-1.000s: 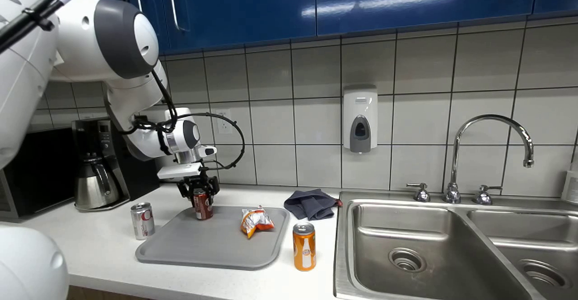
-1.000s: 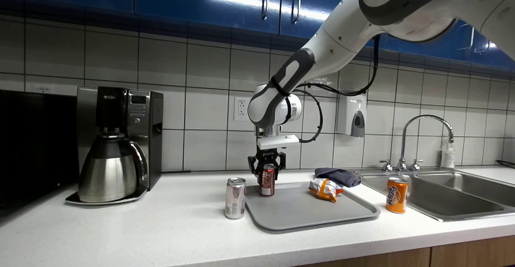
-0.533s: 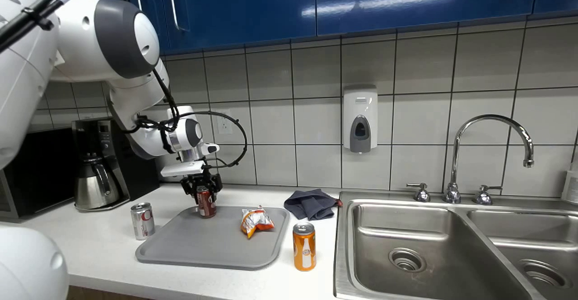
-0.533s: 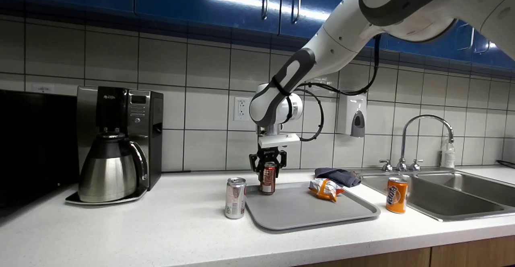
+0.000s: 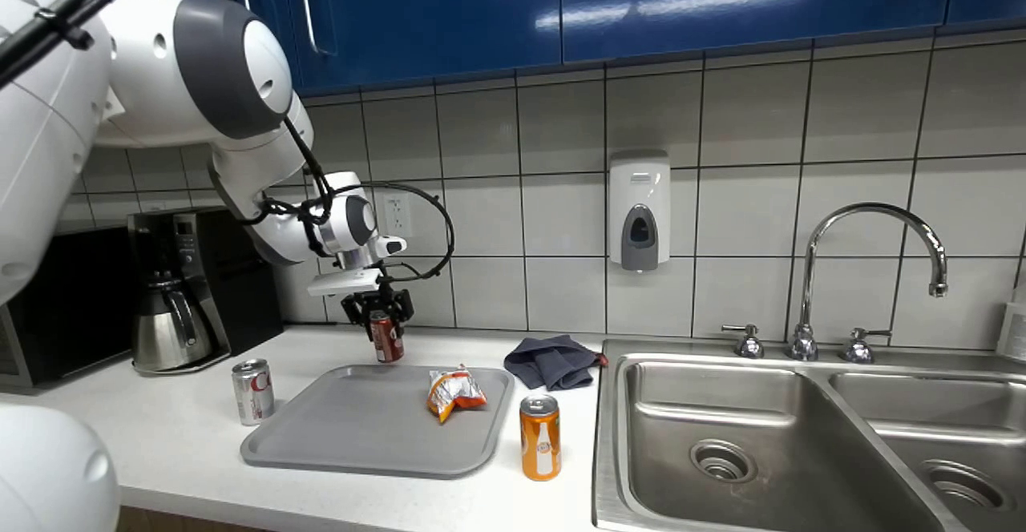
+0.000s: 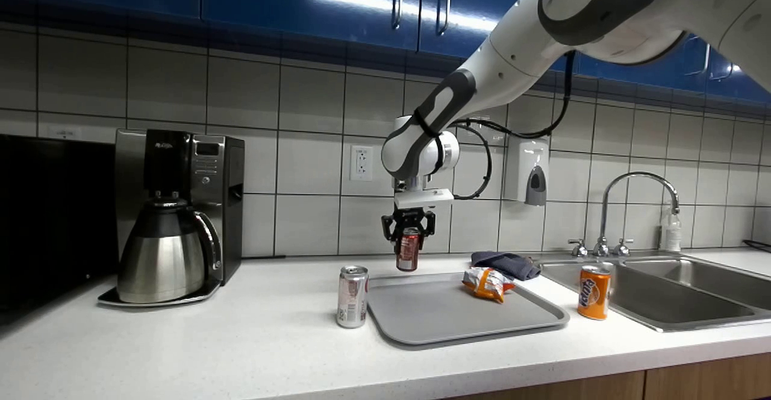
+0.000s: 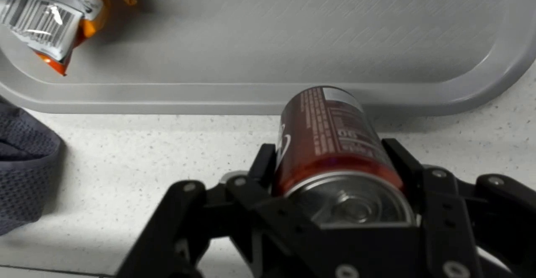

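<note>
Gripper (image 7: 331, 156) is clamping one red can (image 6: 408, 254), its two black fingers (image 7: 264, 163) pressing on opposite sides and standing only as far apart as the can is wide. The red can is pointing its base down, roughly upright, by the edge of one grey tray (image 6: 433, 312) that is facing the tiled wall (image 5: 561, 211); in the wrist view its lower end is overlapping the tray's rim, but whether the base is touching anything I cannot tell. One white arm (image 6: 512, 44) is bearing the gripper from above. On the tray one silver-and-orange snack bag (image 6: 486, 284) is lying, well apart from the red can. Two more cans are standing upright on the white counter (image 6: 241, 352), making three in all: one silver can (image 6: 352, 296) just beside the tray, and one orange can (image 5: 540, 436) between the tray and the steel sink (image 5: 611, 452). One dark grey cloth (image 5: 549, 364) is lying bunched on the counter, near the sink's rim. Farther out, the one sink is showing two basins (image 5: 673, 488), and one curved faucet (image 5: 805, 300) is rising between two faucet handles (image 5: 749, 346) along its back. One soap dispenser (image 5: 640, 211) and one power outlet (image 6: 361, 163) are sitting on the tiled wall. Away from the sink, one coffee maker (image 6: 208, 183) is standing with one metal carafe (image 6: 161, 261) in it
</note>
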You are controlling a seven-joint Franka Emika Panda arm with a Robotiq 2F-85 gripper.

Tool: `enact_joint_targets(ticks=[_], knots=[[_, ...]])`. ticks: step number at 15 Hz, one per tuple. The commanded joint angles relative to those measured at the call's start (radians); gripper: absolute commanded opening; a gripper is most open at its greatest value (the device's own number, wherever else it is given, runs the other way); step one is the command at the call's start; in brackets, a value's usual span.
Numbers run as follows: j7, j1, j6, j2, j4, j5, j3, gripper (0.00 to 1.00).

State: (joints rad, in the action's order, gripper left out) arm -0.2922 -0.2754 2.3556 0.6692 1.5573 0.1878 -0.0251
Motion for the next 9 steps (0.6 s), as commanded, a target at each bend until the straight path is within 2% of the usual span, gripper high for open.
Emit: enact_joint_targets(ticks=[1,9], knots=[[-0.021,0.004,-0.006,0.044,-0.085,-0.001,-0.011,0.41],[-0.028,-0.006,-0.041,0.150,-0.232,0.004,-0.033,0.41]])
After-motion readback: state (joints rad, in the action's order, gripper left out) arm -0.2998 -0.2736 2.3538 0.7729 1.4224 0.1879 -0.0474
